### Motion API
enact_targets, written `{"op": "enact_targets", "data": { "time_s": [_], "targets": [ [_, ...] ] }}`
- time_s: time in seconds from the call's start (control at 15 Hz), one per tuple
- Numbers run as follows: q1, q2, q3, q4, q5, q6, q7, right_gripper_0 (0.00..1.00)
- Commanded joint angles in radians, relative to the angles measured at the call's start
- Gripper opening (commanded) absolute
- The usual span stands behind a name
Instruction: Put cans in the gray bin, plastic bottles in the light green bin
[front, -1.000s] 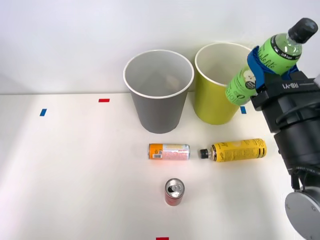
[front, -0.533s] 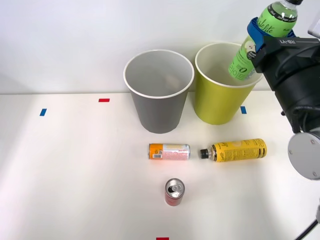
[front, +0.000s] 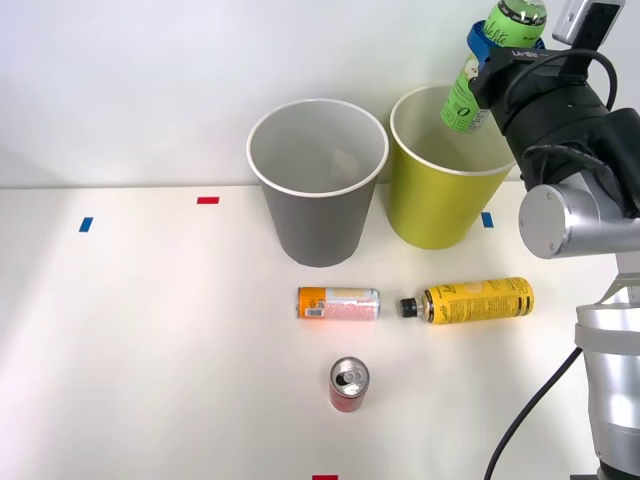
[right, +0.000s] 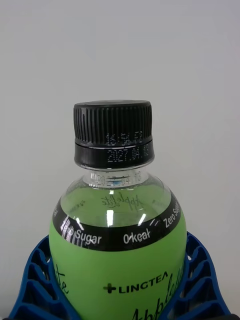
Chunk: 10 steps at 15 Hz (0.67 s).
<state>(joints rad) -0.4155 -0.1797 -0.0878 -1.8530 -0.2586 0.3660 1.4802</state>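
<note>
My right gripper (front: 498, 42) is shut on the bright green bottle (front: 472, 92), holding it tilted above the light green bin (front: 432, 205), its base over the bin's opening. In the wrist view the green bottle (right: 116, 250) with its black cap stands between my blue fingers (right: 30, 285). The gray bin (front: 318, 210) stands to the left of the light green one. On the table lie the yellow bottle (front: 478, 299), the orange and pinkish can (front: 338, 302) and, nearer the front, the red can (front: 349, 384).
Blue tape marks (front: 86, 224) and red tape marks (front: 208, 200) dot the white table. A white wall rises close behind the bins. My arm's dark body (front: 580, 130) fills the right side.
My right gripper has moved left with the green bottle, from beside the light green bin to above its opening. The cans and the yellow bottle have not moved.
</note>
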Motion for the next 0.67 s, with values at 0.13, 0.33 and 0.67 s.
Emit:
{"op": "enact_targets", "data": {
  "time_s": [0.13,0.33,0.67],
  "targets": [
    [-0.016,-0.001,0.025,0.069,0.007,-0.091,-0.001,0.27],
    [-0.013,-0.001,0.043,0.069,0.009,-0.091,-0.001,1.0],
    [-0.011,-0.006,0.057,0.067,0.01,-0.102,0.008,1.0]
  ]
}}
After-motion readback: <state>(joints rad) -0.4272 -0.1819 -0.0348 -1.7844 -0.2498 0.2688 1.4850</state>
